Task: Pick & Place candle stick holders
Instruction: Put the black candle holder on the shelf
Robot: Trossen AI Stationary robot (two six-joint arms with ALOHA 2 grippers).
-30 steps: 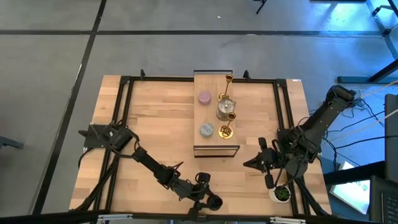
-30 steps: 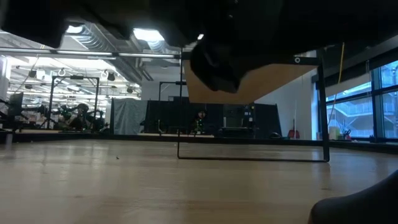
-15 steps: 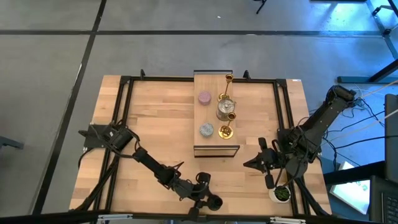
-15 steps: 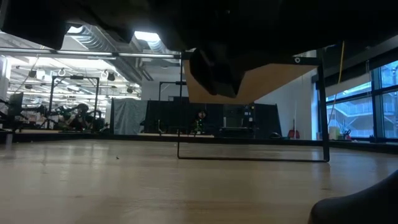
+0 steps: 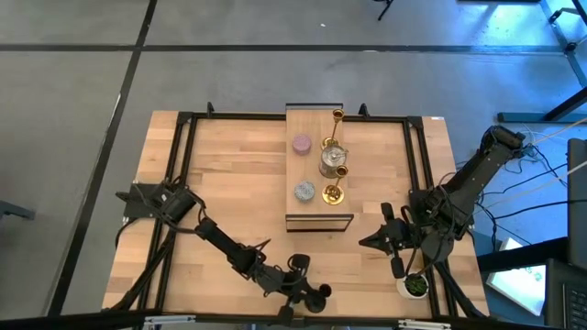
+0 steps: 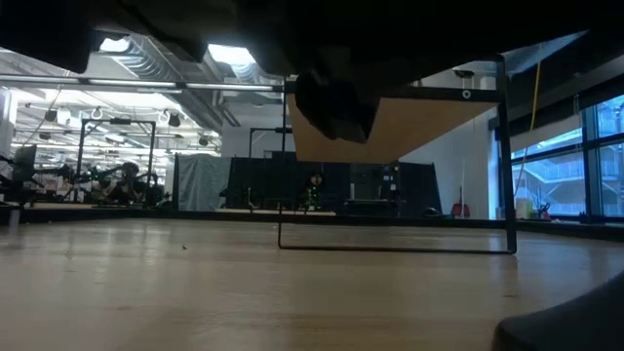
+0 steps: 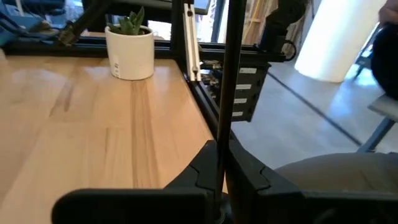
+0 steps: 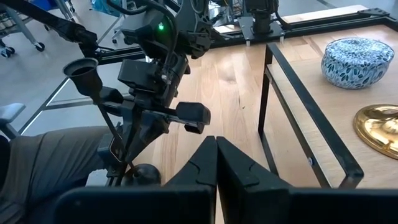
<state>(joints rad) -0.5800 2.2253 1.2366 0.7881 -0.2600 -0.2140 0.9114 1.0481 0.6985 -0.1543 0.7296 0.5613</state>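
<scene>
Left gripper (image 5: pixel 307 291) sits at the near edge of the counter (image 5: pixel 229 174), fingers pressed tight on the thin stem of the black holder (image 8: pixel 87 74). That holder is matte black, with a cup-shaped top and a round base, and stands upright on the counter. In the left wrist view the stem (image 7: pixel 229 93) runs straight up from between the closed fingers.

Right gripper (image 5: pixel 378 241) waits over the right side of the counter, fingers pressed together, nothing between them.

Raised light-wood block (image 5: pixel 316 165) at centre carries the other holders:
- lilac one (image 5: pixel 302 143), round and matte
- grey-blue one (image 5: pixel 304 191), round with a leaf pattern
- silver one (image 5: pixel 331 160), shiny
- tall gold (image 5: pixel 337 117) and short gold (image 5: pixel 333 193), polished, with stems and dish bases

White pot (image 5: pixel 415 286) with a green plant stands at the near right corner.
</scene>
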